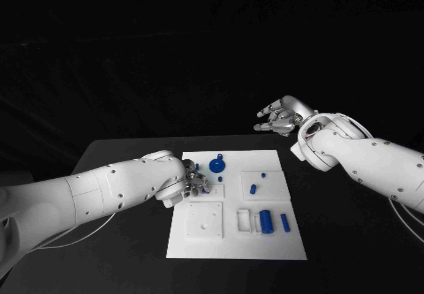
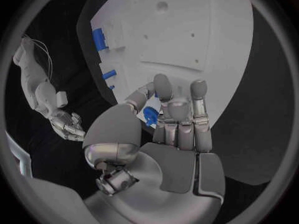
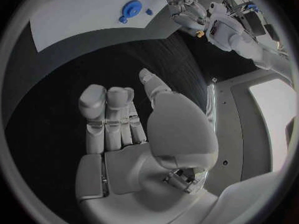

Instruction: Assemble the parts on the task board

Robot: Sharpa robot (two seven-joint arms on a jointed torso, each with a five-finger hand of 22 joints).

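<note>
Matte black cloth covers the table, and a flat white task board lies in its middle, a smooth rectangular plate carrying raised white square and oblong blocks.

At the board's left edge the left hand, silver with jointed metal fingers on a glossy white arm, hovers low over the plate. The left wrist view shows a small blue part pinched between its thumb and fingers, the remaining fingers standing nearly upright.

Just beside that hand, toward the board's far edge, sits a round blue wheel-like part with a thin stem rising from it. Nearer the right edge two small blue pegs stand on a raised white square. Along the near half, a white square block with a hole lies on the left, then a narrow white frame, then a fat blue cylinder and a slimmer blue bar side by side.

Well apart from the board, past its far right corner and above the black table, the right hand is raised and holds nothing; in the right wrist view its fingers are bent and close together, with the thumb set apart. Behind the table everything is dark.
</note>
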